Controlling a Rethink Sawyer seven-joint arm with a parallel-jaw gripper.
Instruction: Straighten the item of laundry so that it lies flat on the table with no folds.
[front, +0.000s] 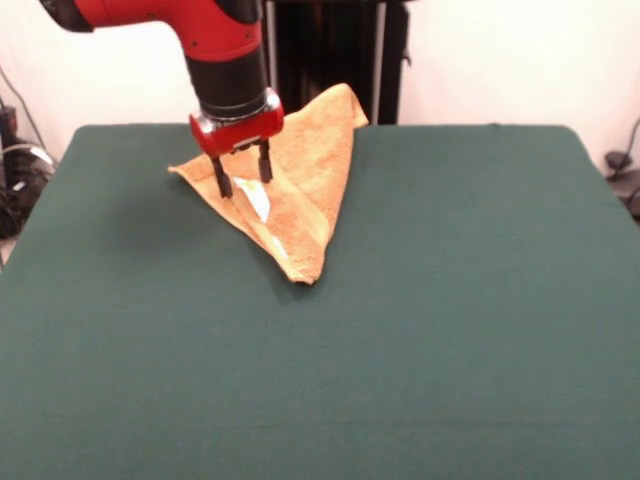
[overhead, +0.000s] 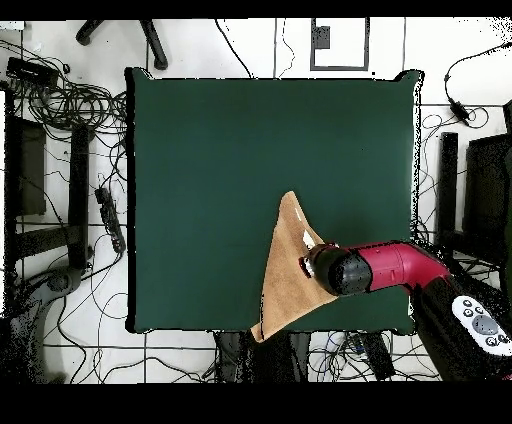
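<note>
The golden-orange towel (front: 305, 185) lies folded into a long triangle at the table's (front: 450, 320) far side, left of centre. One tip points toward the camera, and another corner reaches over the far edge by the pedestal. A white label (front: 256, 200) shows on its left part. My gripper (front: 244, 177) stands open over the towel's left corner, fingertips at or just above the cloth, with the label just below them. In the overhead view the towel (overhead: 283, 275) lies near the table's (overhead: 200, 180) bottom edge. There the arm's end (overhead: 335, 270) covers the fingers.
The black pedestal (front: 330, 50) stands just behind the towel's far corner. Cables and equipment (overhead: 60, 180) lie on the floor around the table. The towel's corner (overhead: 262, 332) overhangs the robot-side edge.
</note>
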